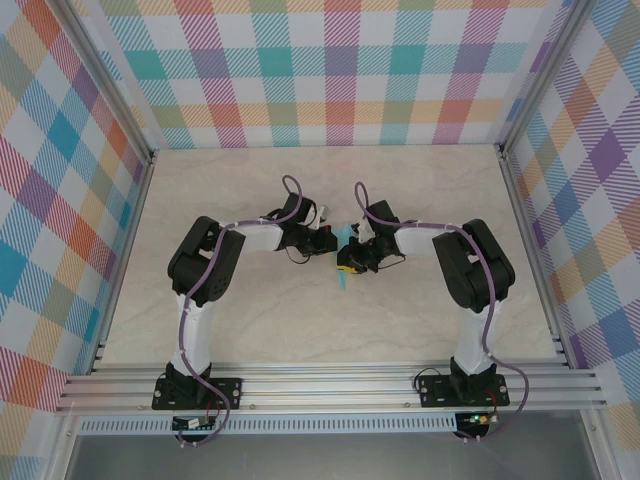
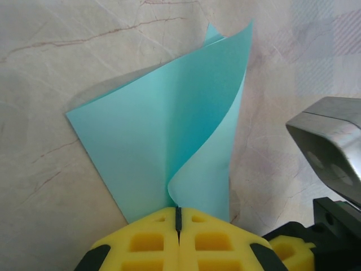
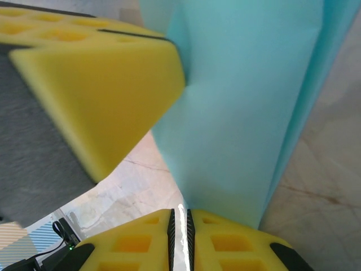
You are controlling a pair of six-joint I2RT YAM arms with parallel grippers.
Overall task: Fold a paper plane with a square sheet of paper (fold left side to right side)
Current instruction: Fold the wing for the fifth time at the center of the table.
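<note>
At 6 o'clock the left gripper (image 2: 177, 217) pinches tight the square sheet of paper (image 2: 152, 141), which curls toward 12. The right gripper (image 3: 180, 226) is almost closed; its hold I cannot tell.

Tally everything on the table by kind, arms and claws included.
Turquoise sheet of paper: 1
Robot arms: 2 (left arm, right arm)
Claws: 2 (left claw, right claw)
Total: 5

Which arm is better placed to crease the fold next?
Left, probably: the left tool is shut on the square sheet of paper right at the curled fold; the right tool sits at its edge.
</note>
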